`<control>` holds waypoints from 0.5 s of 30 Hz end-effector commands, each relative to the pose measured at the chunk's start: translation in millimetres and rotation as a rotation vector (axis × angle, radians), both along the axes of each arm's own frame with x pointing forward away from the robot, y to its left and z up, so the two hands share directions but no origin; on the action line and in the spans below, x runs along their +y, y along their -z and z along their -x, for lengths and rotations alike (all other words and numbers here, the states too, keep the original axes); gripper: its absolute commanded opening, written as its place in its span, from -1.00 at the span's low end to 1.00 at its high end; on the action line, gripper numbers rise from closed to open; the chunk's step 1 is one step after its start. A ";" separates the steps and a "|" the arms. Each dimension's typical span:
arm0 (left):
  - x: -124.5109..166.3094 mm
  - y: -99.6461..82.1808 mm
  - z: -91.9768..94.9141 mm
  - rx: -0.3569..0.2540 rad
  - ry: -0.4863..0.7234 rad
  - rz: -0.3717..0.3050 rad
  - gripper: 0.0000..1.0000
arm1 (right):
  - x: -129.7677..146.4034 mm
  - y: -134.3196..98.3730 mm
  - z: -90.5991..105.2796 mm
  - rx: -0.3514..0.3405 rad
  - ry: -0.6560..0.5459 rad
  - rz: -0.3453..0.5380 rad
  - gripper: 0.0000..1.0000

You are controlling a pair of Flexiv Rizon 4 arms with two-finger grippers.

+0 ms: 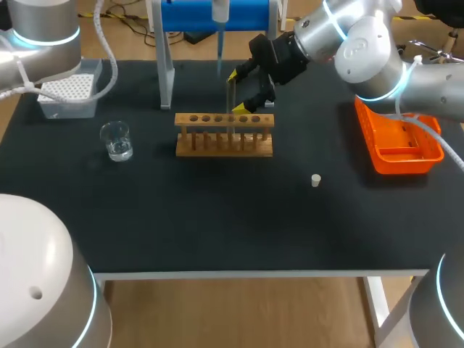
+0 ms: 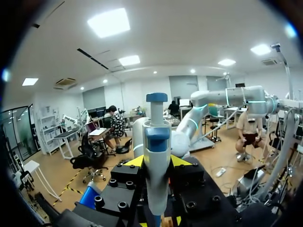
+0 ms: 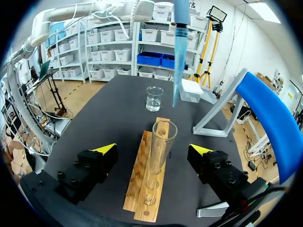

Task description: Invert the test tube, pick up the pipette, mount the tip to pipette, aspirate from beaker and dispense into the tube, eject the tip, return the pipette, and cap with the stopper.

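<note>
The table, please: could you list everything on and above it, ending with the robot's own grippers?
table: 1, black, under everything
rack: 1, wooden, mid-table
test tube: 1, clear, upright in the rack
beaker: 1, clear, left of the rack
tip box: 1, white, back left
stand: 1, blue and white, behind the rack
pipette: 1, blue, hanging above the table beyond the rack
stopper: 1, white, right-front of the rack
tray: 1, orange, right side
left gripper: shut on the pipette
right gripper: open, fingers either side of the test tube, not touching
</note>
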State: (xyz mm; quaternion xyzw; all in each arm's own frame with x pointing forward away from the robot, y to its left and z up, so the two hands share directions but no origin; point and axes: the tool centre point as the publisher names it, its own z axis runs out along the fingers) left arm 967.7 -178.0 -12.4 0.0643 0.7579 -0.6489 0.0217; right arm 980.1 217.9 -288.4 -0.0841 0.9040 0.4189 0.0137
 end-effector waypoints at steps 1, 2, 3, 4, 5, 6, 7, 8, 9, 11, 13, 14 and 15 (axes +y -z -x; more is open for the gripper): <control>-8.4 -0.8 -11.6 0.005 0.028 0.001 -1.00 | -0.8 -0.4 -0.1 0.001 -0.002 0.001 1.00; -9.3 -1.4 -12.3 0.006 0.030 0.001 -1.00 | -0.8 -0.4 -0.1 0.001 -0.002 0.001 1.00; -10.1 -2.1 -12.9 0.007 0.031 0.001 -1.00 | -0.8 -0.4 -0.1 0.001 -0.002 0.001 1.00; -10.6 -2.8 -13.3 0.010 0.033 0.000 -1.00 | -0.8 -0.4 -0.1 0.001 -0.002 0.001 1.00; -10.8 -3.4 -13.7 0.014 0.034 -0.002 -1.00 | -0.8 -0.4 -0.1 0.001 -0.002 0.001 1.00; -11.1 -4.2 -14.0 0.015 0.034 -0.003 -1.00 | -0.8 -0.4 -0.1 0.001 -0.002 0.001 1.00; -11.4 -4.8 -14.0 0.017 0.034 -0.004 -1.00 | -0.8 -0.4 -0.1 0.001 -0.002 0.001 1.00; -11.5 -5.1 -14.1 0.019 0.035 -0.005 -1.00 | -0.8 -0.4 -0.1 0.001 -0.002 0.001 1.00; -11.6 -5.3 -14.0 0.022 0.034 -0.005 -1.00 | -0.8 -0.4 -0.1 0.001 -0.002 0.001 1.00; -12.9 -5.9 -13.9 0.024 0.034 -0.005 -1.00 | -0.8 -0.4 -0.1 0.001 -0.002 0.001 1.00; -14.5 -5.7 -13.7 0.029 0.035 -0.005 -1.00 | -0.8 -0.4 -0.1 0.001 -0.002 0.001 1.00; -15.2 -5.7 -13.5 0.030 0.035 -0.004 -1.00 | -0.8 -0.4 -0.1 0.001 -0.002 0.001 1.00; -15.7 -5.7 -13.3 0.030 0.035 -0.003 -1.00 | -0.8 -0.4 -0.1 0.001 -0.002 0.001 1.00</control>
